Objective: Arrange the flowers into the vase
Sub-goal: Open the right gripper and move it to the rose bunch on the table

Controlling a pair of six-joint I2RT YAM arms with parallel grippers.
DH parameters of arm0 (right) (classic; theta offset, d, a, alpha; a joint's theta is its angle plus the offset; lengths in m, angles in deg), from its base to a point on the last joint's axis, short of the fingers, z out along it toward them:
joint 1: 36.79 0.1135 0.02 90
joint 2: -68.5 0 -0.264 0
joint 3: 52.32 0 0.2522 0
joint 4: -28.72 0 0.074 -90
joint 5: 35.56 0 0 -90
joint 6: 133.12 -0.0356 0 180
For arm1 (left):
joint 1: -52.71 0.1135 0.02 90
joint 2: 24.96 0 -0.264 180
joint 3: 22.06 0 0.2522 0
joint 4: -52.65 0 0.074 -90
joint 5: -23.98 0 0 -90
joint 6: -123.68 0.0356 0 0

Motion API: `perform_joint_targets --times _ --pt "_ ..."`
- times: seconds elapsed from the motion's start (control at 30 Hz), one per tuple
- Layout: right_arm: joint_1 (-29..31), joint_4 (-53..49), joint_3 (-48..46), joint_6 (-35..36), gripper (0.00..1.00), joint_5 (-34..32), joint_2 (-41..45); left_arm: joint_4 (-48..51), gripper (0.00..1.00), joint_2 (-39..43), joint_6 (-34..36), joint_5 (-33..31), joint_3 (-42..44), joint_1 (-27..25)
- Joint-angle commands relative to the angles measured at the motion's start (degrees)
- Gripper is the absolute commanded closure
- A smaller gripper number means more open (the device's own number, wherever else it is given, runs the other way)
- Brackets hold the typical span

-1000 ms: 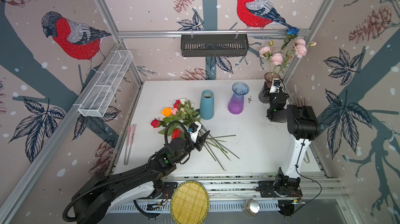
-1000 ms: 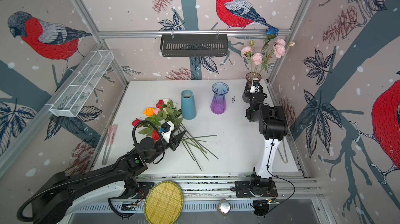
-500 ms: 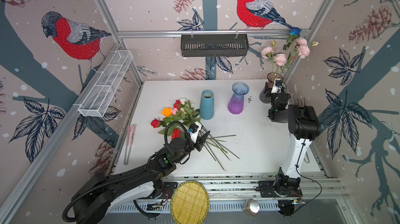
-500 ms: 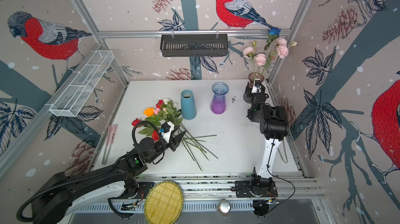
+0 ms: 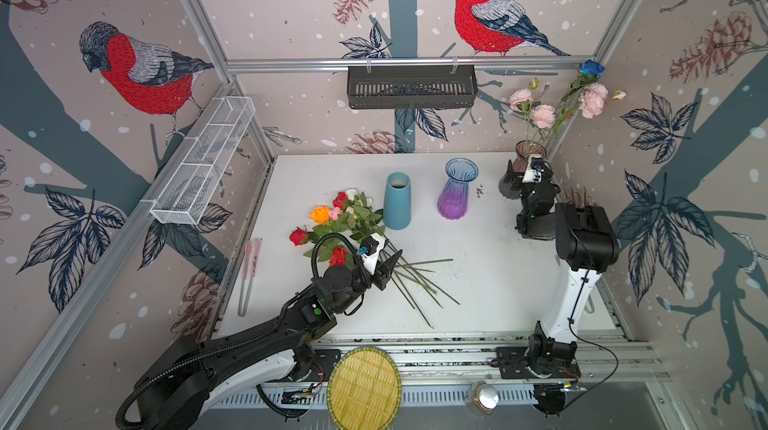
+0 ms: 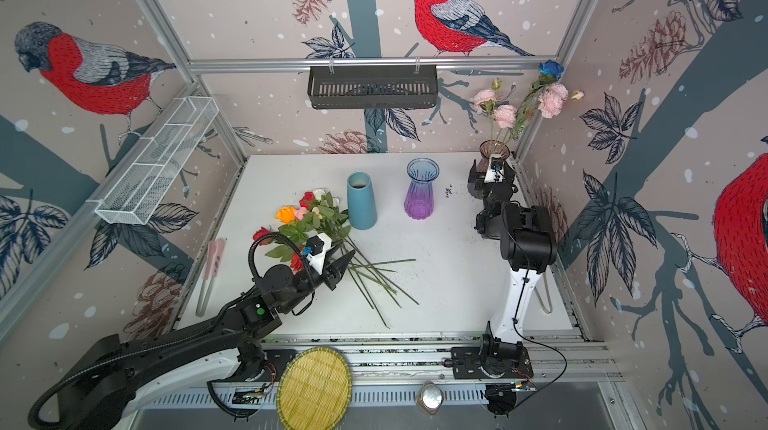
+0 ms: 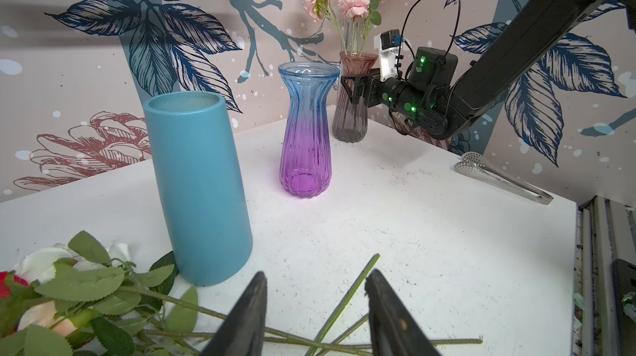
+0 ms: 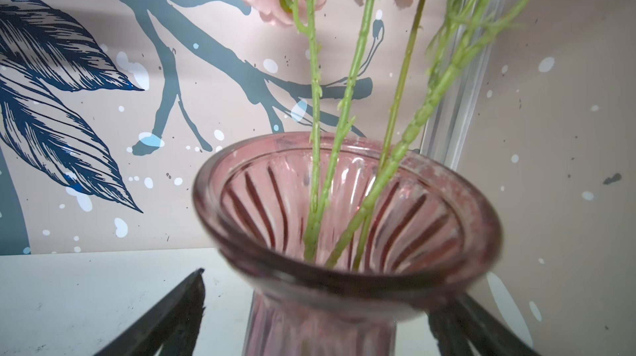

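Two claws wait: the left gripper (image 7: 315, 306), jaws apart and empty, should drop onto one stem of the flowers (image 5: 349, 220) just under it, while the right gripper (image 8: 313, 316) gapes around the pink vase (image 8: 347, 220).

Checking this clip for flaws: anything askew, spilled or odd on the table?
Nothing spilled or broken. All three vases stand upright. The pink vase sits in the far corner, its flowers leaning toward the wall; the other flowers lie loose by the blue vase.

The right pincer (image 8: 316, 316) has spread wide (either side of the pink vase (image 8: 347, 220)).
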Motion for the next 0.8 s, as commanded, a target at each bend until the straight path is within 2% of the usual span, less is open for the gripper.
perform_joint_targets --times 0.0,0.27,0.47,0.57,0.63,0.77 --pt "0.3 4.0 -1.5 -0.2 0.01 -3.0 2.4 -0.8 0.52 0.7 0.1 -0.5 0.2 0.1" --pt "3.5 5.4 -7.0 3.6 0.01 -9.7 11.6 0.5 0.52 2.0 -1.1 -2.3 0.1 0.1" --pt "11.6 0.8 -14.9 6.3 0.01 -22.6 26.4 1.0 0.52 3.5 -2.2 -5.5 0.5 0.1" --pt "17.2 -14.2 -18.0 3.0 0.01 -26.1 38.3 -0.8 0.47 3.5 -5.1 -9.3 1.8 0.2" --pt "22.0 -31.4 -17.4 -1.8 0.01 -23.6 46.5 -2.1 0.44 2.7 -7.4 -10.3 2.6 1.2" --pt "33.0 -45.2 -21.6 -7.6 0.01 -19.5 59.3 -1.8 0.43 -1.2 -14.9 -7.0 2.9 7.6"
